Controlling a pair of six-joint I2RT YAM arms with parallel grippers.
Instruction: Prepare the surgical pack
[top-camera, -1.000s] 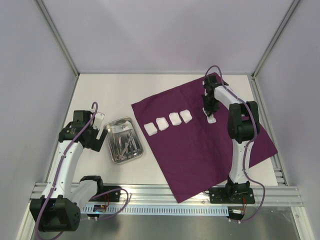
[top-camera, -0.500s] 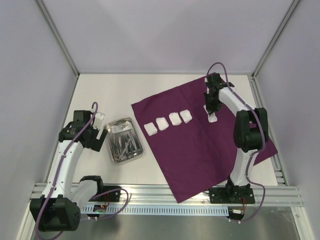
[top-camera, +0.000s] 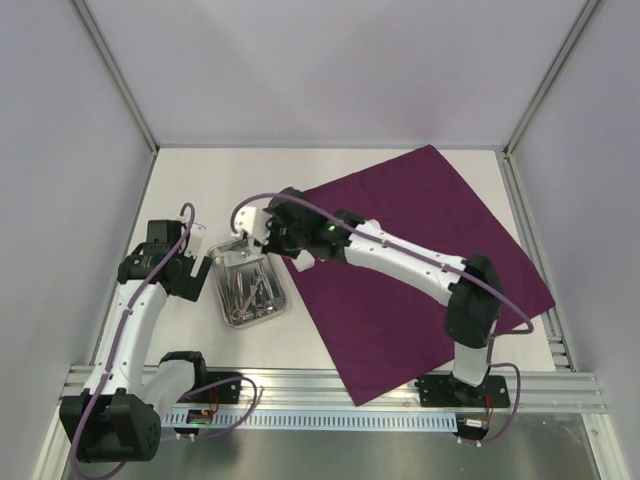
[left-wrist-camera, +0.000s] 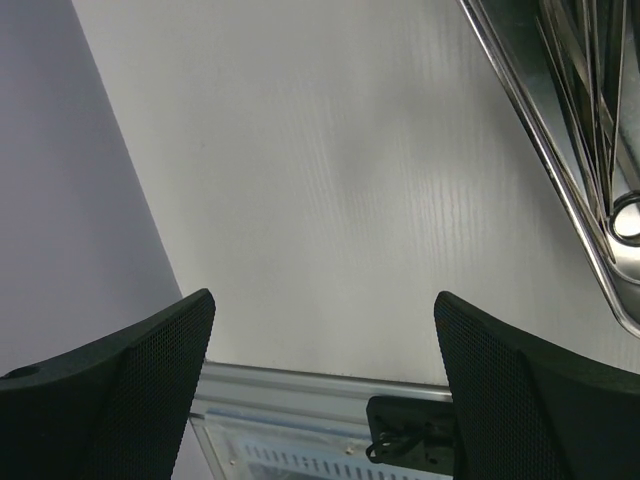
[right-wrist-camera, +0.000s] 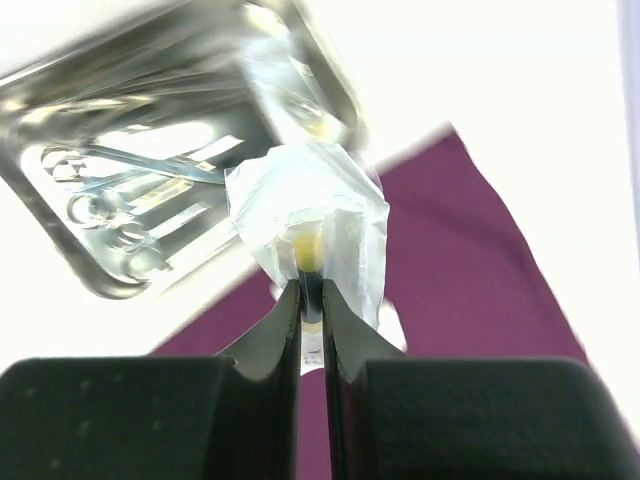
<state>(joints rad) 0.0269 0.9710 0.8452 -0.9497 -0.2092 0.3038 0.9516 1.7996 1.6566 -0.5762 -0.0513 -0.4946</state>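
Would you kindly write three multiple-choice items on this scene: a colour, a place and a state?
1. The cloth is: A dark purple; B green; C white.
2. The steel tray lies: A on the cloth; B on the bare table; C in a gripper.
3. The right gripper is: A open; B out of view; C shut on a wrapped packet.
Key: A, purple in the top view; B, it sits left of the cloth; C, it pinches the packet.
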